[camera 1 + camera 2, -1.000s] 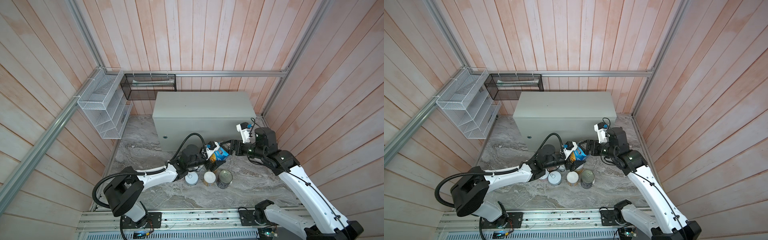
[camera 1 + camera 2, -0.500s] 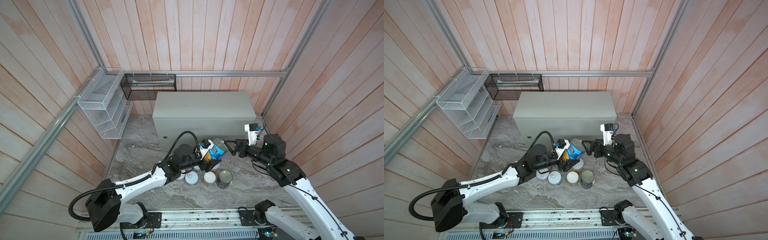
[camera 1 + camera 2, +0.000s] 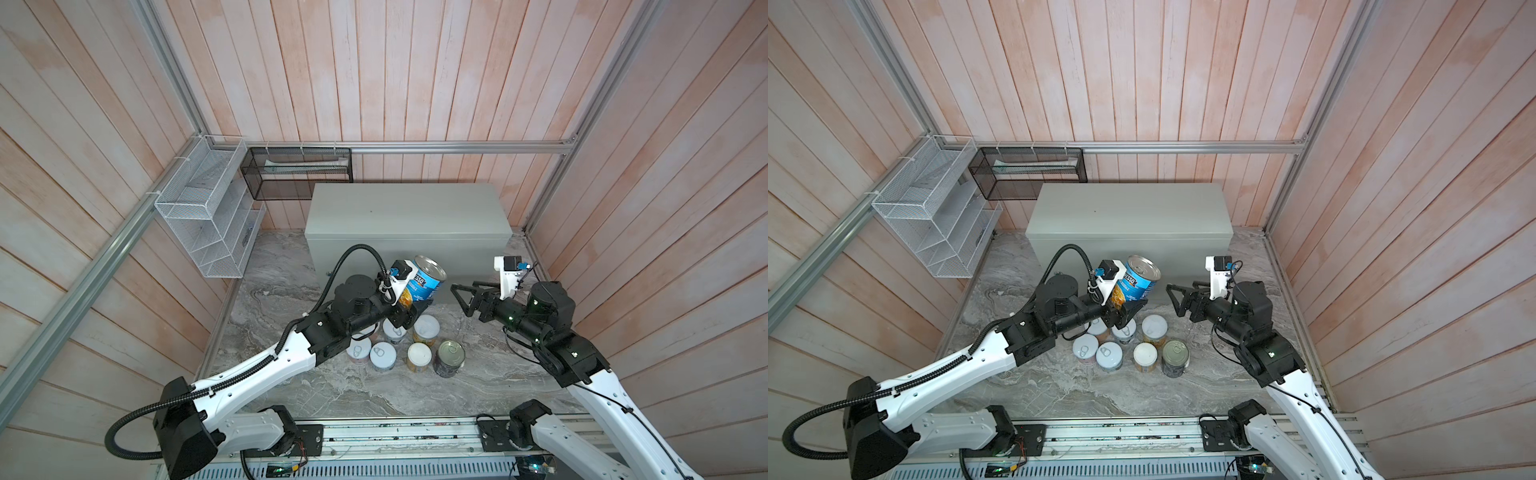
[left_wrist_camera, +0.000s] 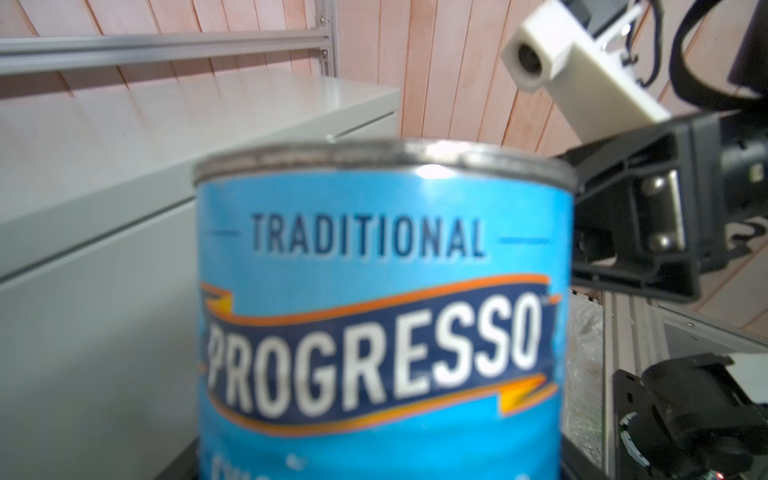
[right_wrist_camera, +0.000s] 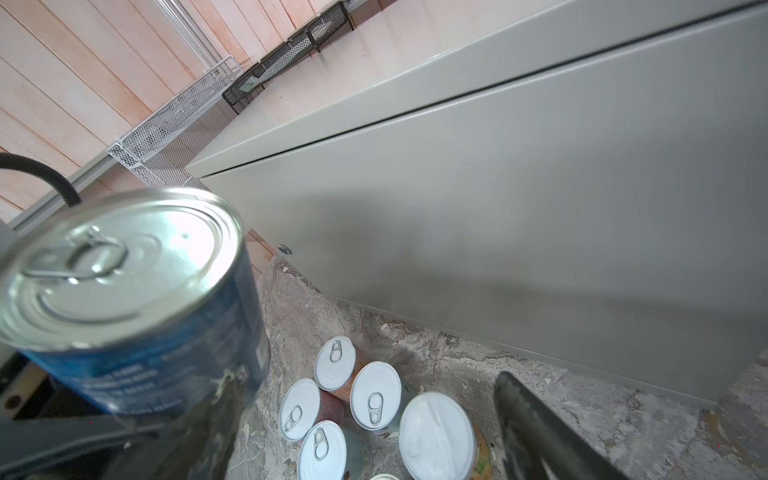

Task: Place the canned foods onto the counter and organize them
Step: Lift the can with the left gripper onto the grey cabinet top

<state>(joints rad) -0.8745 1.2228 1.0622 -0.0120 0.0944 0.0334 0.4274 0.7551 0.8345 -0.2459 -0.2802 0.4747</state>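
The left gripper [image 3: 415, 299] is closed on the light blue can [image 3: 426, 279], which is gripped from the side on the lower part of its body, so that the metal top is left free. The can is held tilted, with its top leaning away from the arm. It is carried in the air just before the front wall of the counter [image 3: 407, 210], about at the height of the counter's upper edge as far as can be judged, and it is not yet over the flat top. The side grip is judged to allow the can to be set upright on that top. The right gripper [image 3: 463, 300] is seen with its jaws spread wide and nothing between them. It is kept before the counter's front, beside the held can but apart from it, probably so that the way is left clear. The seven other cans [image 3: 405, 347] are standing in a tight group on the marble floor [image 3: 286, 291] before the counter, below the held can. No can is standing on the counter, so the task is judged to be near its beginning
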